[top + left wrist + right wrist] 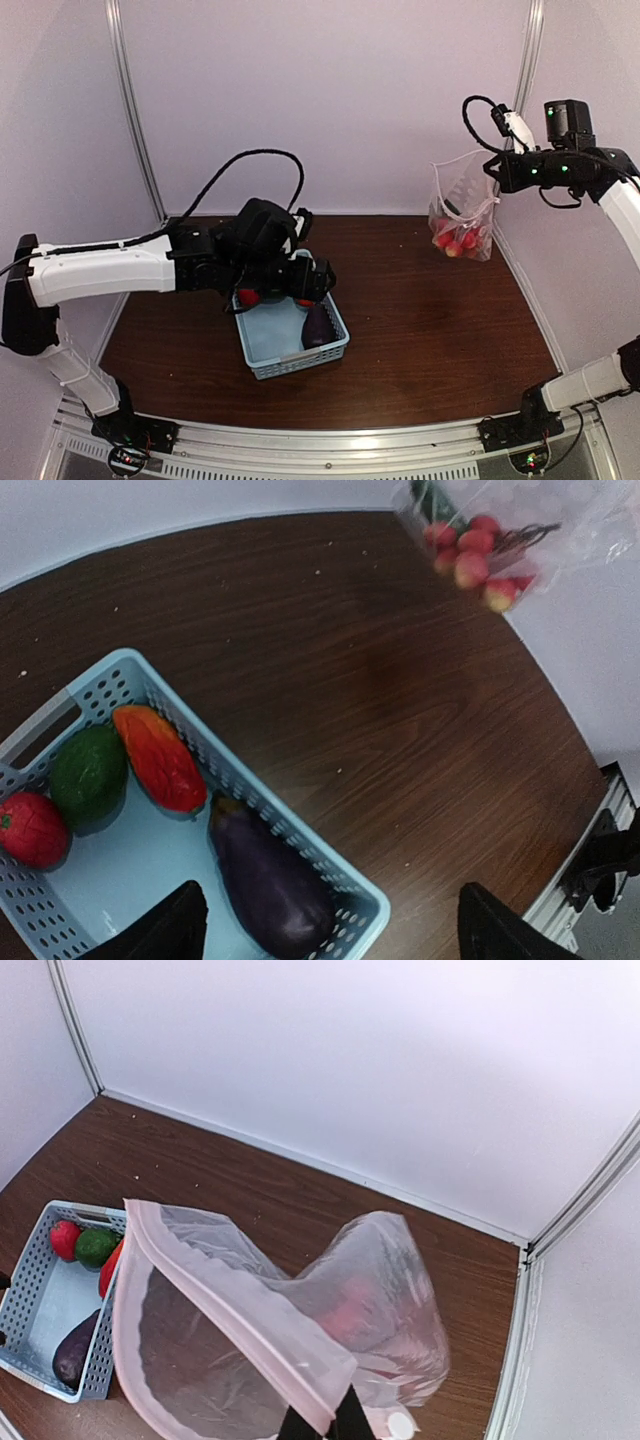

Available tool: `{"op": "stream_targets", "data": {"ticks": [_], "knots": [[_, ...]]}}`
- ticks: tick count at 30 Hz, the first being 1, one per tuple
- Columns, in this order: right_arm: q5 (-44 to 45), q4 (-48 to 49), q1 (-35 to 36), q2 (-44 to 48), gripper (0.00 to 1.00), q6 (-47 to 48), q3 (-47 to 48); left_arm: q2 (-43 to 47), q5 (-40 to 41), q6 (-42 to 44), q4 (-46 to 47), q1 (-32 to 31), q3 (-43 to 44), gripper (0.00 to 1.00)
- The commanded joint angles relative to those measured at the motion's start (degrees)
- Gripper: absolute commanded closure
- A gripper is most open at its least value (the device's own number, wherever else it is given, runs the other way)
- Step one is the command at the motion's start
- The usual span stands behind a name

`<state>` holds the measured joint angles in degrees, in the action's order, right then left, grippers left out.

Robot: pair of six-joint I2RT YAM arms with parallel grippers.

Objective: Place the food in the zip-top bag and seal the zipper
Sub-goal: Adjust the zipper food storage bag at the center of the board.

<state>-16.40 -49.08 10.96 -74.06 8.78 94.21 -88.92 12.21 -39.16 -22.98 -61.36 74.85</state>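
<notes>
My right gripper (497,172) is shut on the mouth edge of the clear polka-dot zip-top bag (462,205) and holds it up at the back right, with its bottom well above the table. The red-yellow fruit cluster (455,243) lies inside it, and it also shows in the left wrist view (470,555). In the right wrist view the bag (250,1350) hangs open, its zipper strip (230,1305) running to my gripper (322,1428). My left gripper (335,930) is open and empty above the basket's eggplant (270,880). A red pepper (158,758), green pepper (88,775) and tomato (33,828) lie beside it.
The light-blue perforated basket (250,790) sits left of the table's middle, under my left arm (110,268). White walls close the back and sides. Dark wooden table (430,330) lies between basket and bag.
</notes>
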Motion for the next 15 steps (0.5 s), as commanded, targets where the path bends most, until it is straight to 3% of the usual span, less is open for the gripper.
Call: {"op": "stream_targets", "data": {"ticks": [1, 8, 15], "knots": [[2.47, 1.62, 1.13, 2.71, 1.00, 0.40, -6.49, 0.38, 0.98, -4.58, -3.39, 0.67, -3.12, 0.10], [-1.67, 0.20, 8.42, 3.50, 1.00, 3.47, -18.55, -6.48, -6.79, -9.24, -6.45, 1.67, -2.58, 0.10], [-6.01, 0.56, 8.99, 5.04, 1.00, 3.85, -22.04, -10.26, -11.94, -12.30, -3.62, 4.03, -5.62, 0.11]]}}
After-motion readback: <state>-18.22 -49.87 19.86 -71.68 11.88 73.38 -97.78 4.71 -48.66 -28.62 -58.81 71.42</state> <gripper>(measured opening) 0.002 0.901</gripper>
